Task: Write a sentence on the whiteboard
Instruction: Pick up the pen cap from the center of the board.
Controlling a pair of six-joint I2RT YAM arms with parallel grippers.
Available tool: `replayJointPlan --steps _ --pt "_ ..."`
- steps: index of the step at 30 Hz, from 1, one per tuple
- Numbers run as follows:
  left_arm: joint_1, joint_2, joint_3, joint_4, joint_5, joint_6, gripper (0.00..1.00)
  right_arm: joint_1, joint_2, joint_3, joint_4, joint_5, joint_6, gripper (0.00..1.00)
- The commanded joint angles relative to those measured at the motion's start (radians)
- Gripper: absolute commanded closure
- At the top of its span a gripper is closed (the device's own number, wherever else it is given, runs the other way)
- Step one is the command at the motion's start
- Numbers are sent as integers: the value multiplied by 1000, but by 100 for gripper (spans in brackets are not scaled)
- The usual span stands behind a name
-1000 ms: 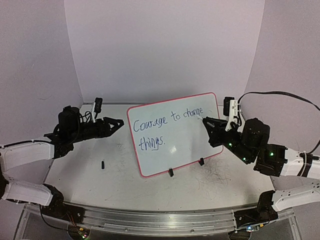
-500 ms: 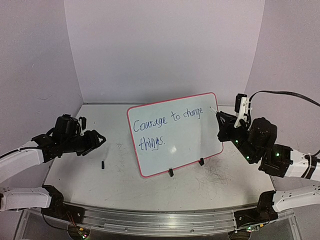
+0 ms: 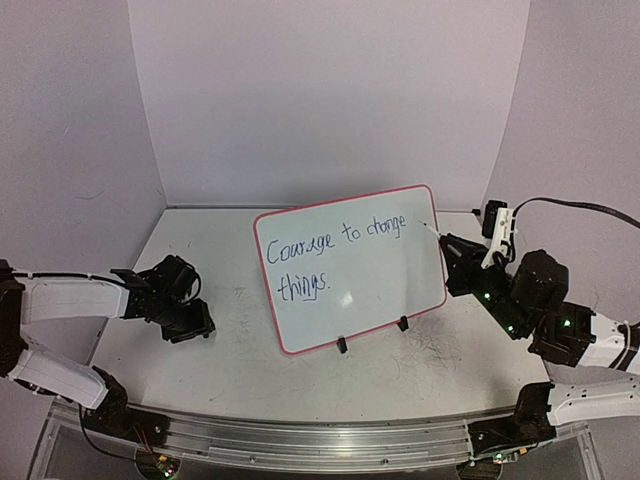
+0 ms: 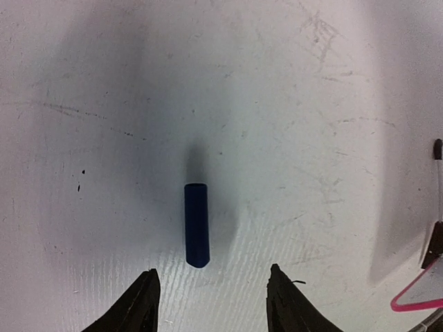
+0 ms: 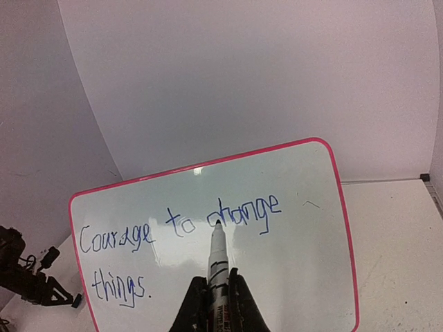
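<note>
The whiteboard (image 3: 390, 285) stands tilted on two black clip feet at the table's middle. The sentence (image 3: 335, 242) on it reads "Courage to change things." in blue. My right gripper (image 3: 452, 252) is shut on a white marker (image 3: 436, 231), uncapped, its tip just inside the board's right edge. In the right wrist view the gripper (image 5: 216, 278) holds the marker (image 5: 217, 250) in front of the whiteboard (image 5: 297, 270) and the sentence (image 5: 239, 213). My left gripper (image 3: 190, 322) points down at the table; it is open (image 4: 212, 271), with a dark blue marker cap (image 4: 196, 225) lying just ahead of its fingertips.
The scuffed tabletop (image 3: 250, 370) has lilac walls at the back and sides. A metal rail (image 3: 320, 435) runs along the near edge. The board's pink corner (image 4: 415, 299) and a black clip foot (image 4: 434, 249) show at the right of the left wrist view.
My left arm has pulled back from the board's left edge and swung down over the cap on the table. My right gripper has drawn the marker rightward toward the board's right edge.
</note>
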Motion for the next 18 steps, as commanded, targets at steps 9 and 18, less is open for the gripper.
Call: replayJointPlan --steps 9,18 --pt "-17 146 78 33 -104 46 56 -1 -21 -13 17 -40 30 100" --pt "-34 229 103 38 -98 53 67 -2 -24 -19 17 -47 37 100"
